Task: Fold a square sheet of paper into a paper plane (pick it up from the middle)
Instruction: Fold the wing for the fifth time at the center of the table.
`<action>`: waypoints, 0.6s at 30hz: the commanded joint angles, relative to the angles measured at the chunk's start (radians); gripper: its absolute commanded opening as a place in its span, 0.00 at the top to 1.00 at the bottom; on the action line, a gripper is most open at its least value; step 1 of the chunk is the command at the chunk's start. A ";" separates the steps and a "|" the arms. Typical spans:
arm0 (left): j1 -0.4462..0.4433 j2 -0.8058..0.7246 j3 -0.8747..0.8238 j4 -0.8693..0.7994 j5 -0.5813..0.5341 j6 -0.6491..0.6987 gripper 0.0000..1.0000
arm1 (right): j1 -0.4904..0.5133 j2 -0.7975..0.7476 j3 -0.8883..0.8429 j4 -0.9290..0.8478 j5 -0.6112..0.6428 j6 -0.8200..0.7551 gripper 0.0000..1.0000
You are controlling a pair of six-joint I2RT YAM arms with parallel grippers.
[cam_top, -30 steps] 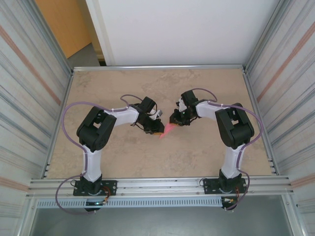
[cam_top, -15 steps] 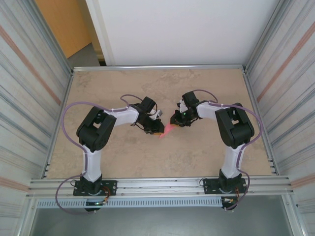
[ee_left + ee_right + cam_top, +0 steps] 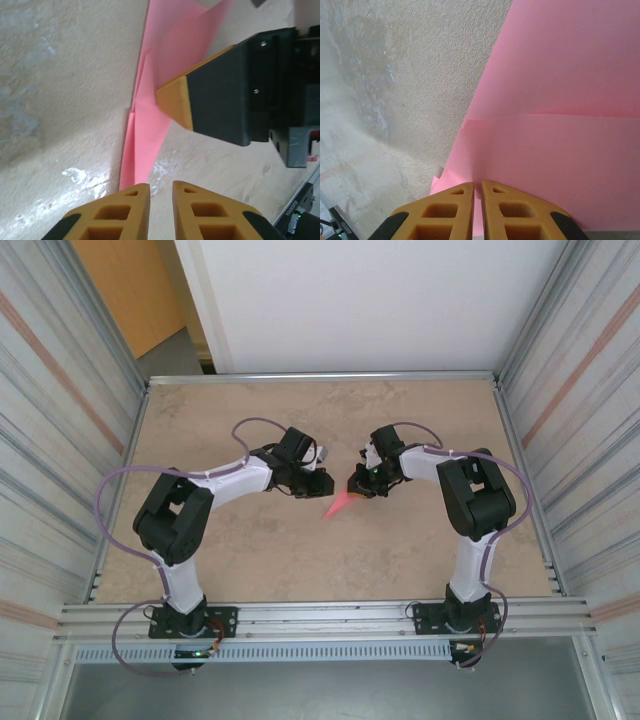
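Left arm: stretched right to centre; left jaws nearly closed, empty, just beside paper (image 3: 150, 125).
Right arm: elbow bent, reaching left; right jaws closed, pressing paper.

Table (image 3: 250, 550): beige mottled top, metal rails along the edges. Near centre sits pink paper (image 3: 338, 504), folded to a point, tip toward near-left.
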 commanded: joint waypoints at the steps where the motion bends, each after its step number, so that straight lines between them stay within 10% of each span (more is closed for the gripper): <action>1: -0.018 0.007 -0.007 0.075 0.074 -0.019 0.83 | -0.004 0.059 -0.009 -0.076 0.056 -0.024 0.87; 18: -0.044 0.186 0.096 0.066 0.117 -0.050 0.95 | -0.013 0.072 -0.006 -0.073 0.019 -0.013 0.91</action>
